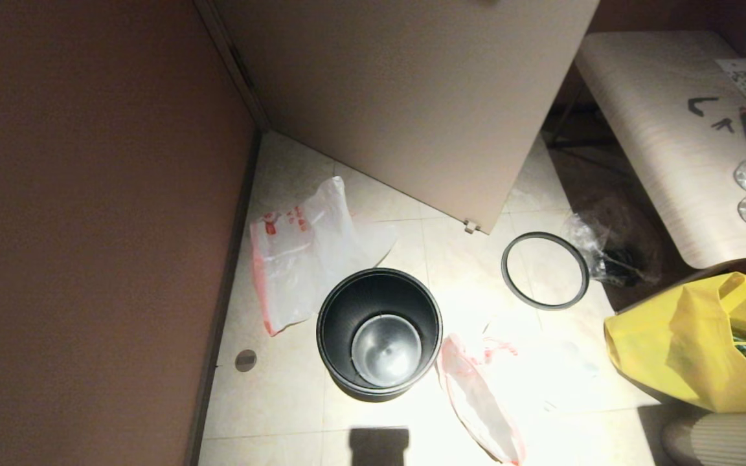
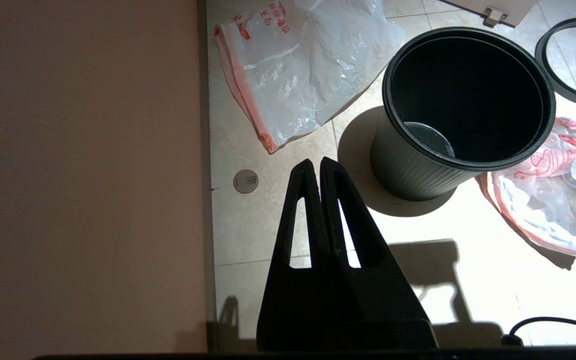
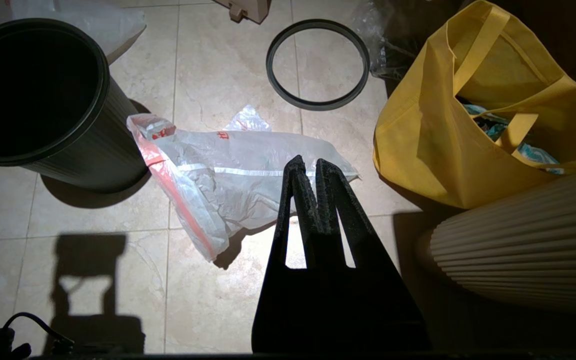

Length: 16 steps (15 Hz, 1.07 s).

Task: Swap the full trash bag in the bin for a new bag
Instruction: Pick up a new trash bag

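Observation:
The bin (image 1: 323,317) stands upright on the tiled floor with no liner, its steel bottom showing; its ribbed wall (image 2: 408,170) (image 3: 98,155) shows in both wrist views. The new bag (image 1: 302,259) (image 2: 308,75) lies flat on the floor behind it, by the wall. The full trash bag (image 1: 476,395) (image 2: 553,195) (image 3: 228,175) lies on the floor right of the bin, cups showing through its film. The grey rim ring (image 1: 504,268) (image 3: 318,106) lies apart, farther right. My left gripper (image 2: 316,161) hangs shut and holds nothing, near the wall. My right gripper (image 3: 310,160) hangs shut above the full bag's edge.
A brown wall (image 1: 88,226) bounds the left side and a pale door panel (image 1: 412,97) stands behind. A yellow tote (image 1: 690,349) (image 3: 443,150), a clear film bag (image 1: 606,252) and a table (image 1: 658,129) with bottles crowd the right. A ribbed pale cylinder (image 3: 518,250) stands near my right gripper.

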Motion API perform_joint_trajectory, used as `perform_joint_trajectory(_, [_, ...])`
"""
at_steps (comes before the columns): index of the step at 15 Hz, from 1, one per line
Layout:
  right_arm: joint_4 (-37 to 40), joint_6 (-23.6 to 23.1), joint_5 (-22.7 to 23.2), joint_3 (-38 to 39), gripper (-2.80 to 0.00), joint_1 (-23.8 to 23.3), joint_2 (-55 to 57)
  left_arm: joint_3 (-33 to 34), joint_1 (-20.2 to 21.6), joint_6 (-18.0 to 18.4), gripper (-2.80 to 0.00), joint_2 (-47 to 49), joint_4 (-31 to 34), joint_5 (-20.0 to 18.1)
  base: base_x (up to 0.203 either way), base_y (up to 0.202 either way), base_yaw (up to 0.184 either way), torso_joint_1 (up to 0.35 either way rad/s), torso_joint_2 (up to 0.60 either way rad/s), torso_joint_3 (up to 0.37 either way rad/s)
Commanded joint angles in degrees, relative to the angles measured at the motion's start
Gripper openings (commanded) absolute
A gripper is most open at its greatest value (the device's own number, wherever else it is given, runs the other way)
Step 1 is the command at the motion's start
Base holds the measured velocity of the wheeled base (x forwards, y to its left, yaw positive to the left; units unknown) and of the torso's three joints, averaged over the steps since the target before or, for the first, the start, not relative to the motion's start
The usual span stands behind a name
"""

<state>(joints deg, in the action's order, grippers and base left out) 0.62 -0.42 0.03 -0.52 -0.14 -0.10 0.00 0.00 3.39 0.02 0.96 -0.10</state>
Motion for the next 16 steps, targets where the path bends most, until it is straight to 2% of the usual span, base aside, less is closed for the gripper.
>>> perform_joint_trajectory(1, [-0.01, 0.16, -0.03, 0.16, -2.80, 0.05, 0.10, 0.35, 0.00, 0.04, -2.80, -0.02, 0.00, 0.01, 0.000, 0.000, 0.000, 0.000, 0.00, 0.000])
perform_joint_trajectory(16, [-0.01, 0.60, -0.12, 0.16, -2.80, 0.05, 0.10, 0.26, 0.00, 0.04, -2.80, -0.02, 0.00, 0.01, 0.000, 0.000, 0.000, 0.000, 0.00, 0.000])
